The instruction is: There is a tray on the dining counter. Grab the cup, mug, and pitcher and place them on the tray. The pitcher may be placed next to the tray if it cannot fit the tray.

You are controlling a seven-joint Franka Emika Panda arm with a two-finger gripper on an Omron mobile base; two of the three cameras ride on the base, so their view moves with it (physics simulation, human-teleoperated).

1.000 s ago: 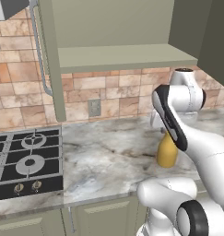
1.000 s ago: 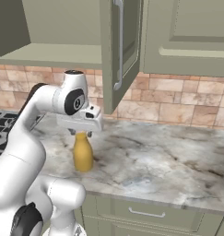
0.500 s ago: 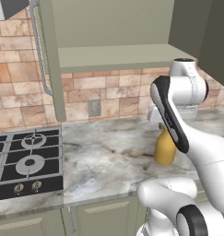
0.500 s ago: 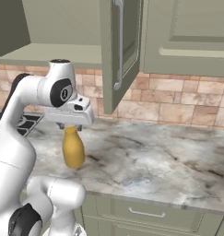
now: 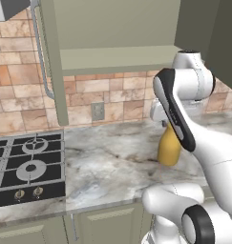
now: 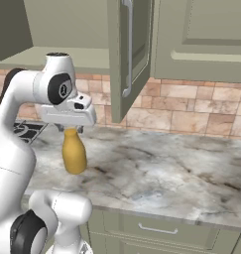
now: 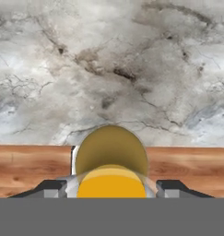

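Since a second ago the hand has risen together with the pitcher (image 6: 74,156), which hangs upright above the marbled wall counter (image 6: 166,173), long axis vertical and narrow neck pointing up into the gripper (image 7: 111,190). Look down the hand view and you see its round mouth dead centre between the two dark fingertips (image 7: 51,188), one on each side of the neck; the jaws stand spread, and the pads hold it. From the left base view the white forearm covers the pitcher's neck and right side, leaving only its tan body (image 5: 169,148) showing. Left of it lies the gas stove (image 5: 26,164). Behind runs the tan brick backsplash (image 6: 191,116), and an open cabinet door (image 6: 129,54) hangs just right of the hand.
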